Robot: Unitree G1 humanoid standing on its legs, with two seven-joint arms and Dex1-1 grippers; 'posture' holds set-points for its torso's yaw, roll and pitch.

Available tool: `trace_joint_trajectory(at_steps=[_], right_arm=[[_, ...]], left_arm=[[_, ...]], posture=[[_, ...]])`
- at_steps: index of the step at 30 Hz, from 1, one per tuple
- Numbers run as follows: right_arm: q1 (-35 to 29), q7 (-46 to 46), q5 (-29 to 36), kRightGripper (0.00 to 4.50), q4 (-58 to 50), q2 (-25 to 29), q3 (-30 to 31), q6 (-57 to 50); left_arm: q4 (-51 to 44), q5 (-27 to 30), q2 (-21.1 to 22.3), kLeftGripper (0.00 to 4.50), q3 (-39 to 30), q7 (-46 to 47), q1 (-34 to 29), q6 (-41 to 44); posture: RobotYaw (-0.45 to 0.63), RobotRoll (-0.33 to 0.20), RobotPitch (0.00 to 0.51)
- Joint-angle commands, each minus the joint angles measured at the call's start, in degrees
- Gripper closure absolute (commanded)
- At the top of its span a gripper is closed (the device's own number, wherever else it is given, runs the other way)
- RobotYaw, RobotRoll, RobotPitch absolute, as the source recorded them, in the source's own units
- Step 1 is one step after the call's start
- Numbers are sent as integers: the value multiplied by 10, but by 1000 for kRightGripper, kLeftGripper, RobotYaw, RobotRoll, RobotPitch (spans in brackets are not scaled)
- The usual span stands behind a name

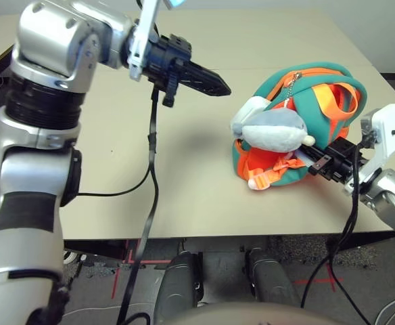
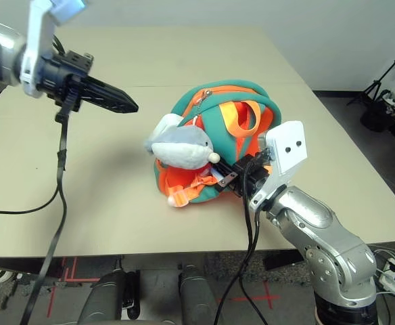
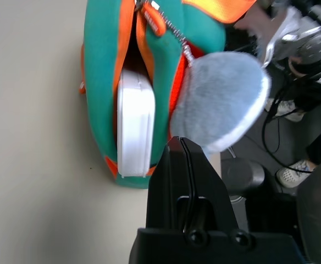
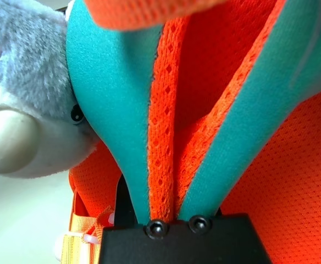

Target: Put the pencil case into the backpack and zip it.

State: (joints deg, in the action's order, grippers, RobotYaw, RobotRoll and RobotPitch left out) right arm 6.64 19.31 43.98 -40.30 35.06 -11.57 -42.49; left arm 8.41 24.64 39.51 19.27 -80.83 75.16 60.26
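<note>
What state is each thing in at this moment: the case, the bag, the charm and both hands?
pencil case: inside the backpack, visible through the opening.
backpack: on the table, zipper still open.
dolphin charm: on its chain, resting against the backpack.
left hand: shut, empty, in the air beside the backpack.
right hand: shut on the backpack's fabric.

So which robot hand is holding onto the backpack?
The right hand: it pinches the backpack by its strap side, while the left hand hangs shut in the air, touching nothing.
</note>
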Motion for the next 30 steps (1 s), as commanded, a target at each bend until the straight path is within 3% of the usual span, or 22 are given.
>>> trace_joint_trajectory(at_steps=[1,30], right_arm=[[4,-6,-6,4369,-6,-6,7,-1],[2,-26,-3,4369,-17,-16,6,-4]], left_arm=[[25,-28,-19,4500,15,24,-13,-41],[50,-55,-68,4500,32,36,-50,-60]], posture=[[-177,0,95],[-217,0,115]])
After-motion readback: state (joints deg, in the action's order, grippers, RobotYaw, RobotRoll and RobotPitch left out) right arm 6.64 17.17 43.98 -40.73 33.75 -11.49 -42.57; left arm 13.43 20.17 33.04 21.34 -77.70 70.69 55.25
